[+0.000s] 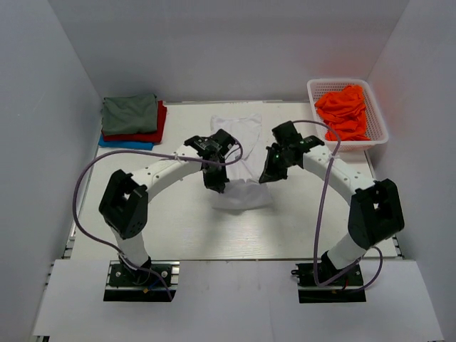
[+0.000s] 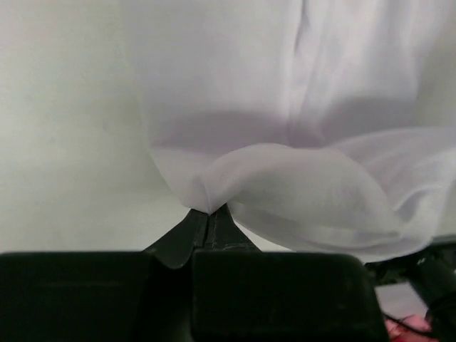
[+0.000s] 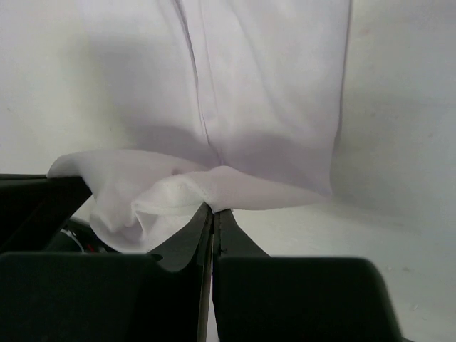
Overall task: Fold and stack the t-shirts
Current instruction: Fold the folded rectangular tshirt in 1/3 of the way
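A white t-shirt [image 1: 239, 160] lies lengthwise in the middle of the table. My left gripper [image 1: 216, 182] is shut on its left edge, and the cloth bunches at the fingertips [image 2: 209, 211]. On the shirt's right edge my right gripper [image 1: 268, 173] is shut too, pinching a fold [image 3: 214, 206]. In both wrist views the near part of the white t-shirt [image 2: 299, 185] [image 3: 263, 92] is lifted off the table. A folded pile sits at the back left: an olive-grey t-shirt [image 1: 130, 114] on a red one [image 1: 153, 134] on a blue one [image 1: 117, 144]. Bright orange t-shirts [image 1: 345, 110] fill the basket.
A white lattice basket [image 1: 376, 114] stands at the back right corner of the table. White walls enclose the table on the left, back and right. The two arms' bases [image 1: 139, 274] [image 1: 331, 276] are bolted at the near edge.
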Available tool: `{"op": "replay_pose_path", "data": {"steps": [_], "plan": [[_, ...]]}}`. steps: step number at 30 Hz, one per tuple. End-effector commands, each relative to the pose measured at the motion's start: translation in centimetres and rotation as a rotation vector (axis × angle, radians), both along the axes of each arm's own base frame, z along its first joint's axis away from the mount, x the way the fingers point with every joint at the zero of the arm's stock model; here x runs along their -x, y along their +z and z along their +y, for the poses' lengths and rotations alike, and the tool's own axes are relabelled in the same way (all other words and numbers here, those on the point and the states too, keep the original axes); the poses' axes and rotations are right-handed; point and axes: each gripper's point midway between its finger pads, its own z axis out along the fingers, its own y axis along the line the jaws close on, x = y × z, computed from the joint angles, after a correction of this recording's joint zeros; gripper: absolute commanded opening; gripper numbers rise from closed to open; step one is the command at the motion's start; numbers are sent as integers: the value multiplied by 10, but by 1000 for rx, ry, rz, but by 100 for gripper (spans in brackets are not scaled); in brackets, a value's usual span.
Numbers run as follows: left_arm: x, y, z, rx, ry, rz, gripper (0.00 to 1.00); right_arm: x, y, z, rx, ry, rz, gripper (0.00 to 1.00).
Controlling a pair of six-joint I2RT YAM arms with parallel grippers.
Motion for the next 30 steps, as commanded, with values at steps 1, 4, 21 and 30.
{"op": "replay_pose_path", "data": {"steps": [1,4,21,30], "plan": [[-34,18,-1,25,22,-65,0,-31,16,-8,27,-12,-46,0],[-57,23,-7,44,9,-94,0,-48,21,-5,1,-1,-52,0],[-123,-5,0,147,57,-72,0,-109,-4,11,-113,25,-26,0],[-177,-19,20,137,226,-109,24,-180,-6,17,-191,-80,-146,47]]}}
